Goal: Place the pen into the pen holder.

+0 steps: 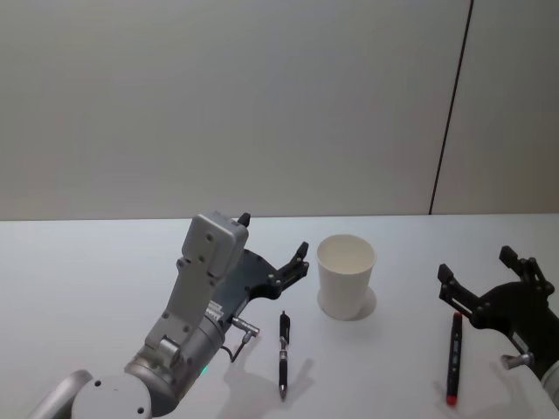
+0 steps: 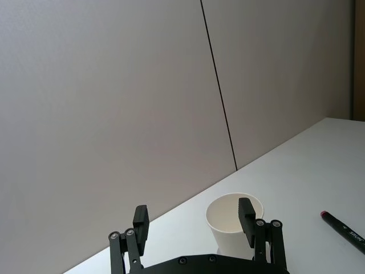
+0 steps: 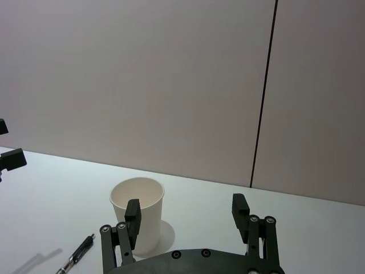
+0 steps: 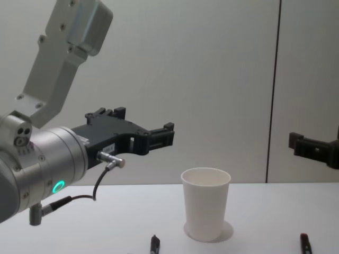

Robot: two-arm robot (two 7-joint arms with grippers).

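Your left gripper (image 1: pixel 274 234) hangs spread wide and empty, just left of the cup (image 1: pixel 346 278). The pen (image 1: pixel 283 353) lies flat on the table (image 1: pixel 87 279) below it, near the cup but apart. On the right, a red-tipped marker (image 1: pixel 453 358) lies by the right gripper (image 1: pixel 476 264), also spread. Heads up: I'd guess a thin pen rolls out of a sloppy pinch, and clipping that light cup tips it.

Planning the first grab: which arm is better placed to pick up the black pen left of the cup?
Left. The open left gripper hovers near the black pen, on the same side of the pen holder. The right gripper, also open, sits beyond the pen holder, nearer the red-tipped pen.
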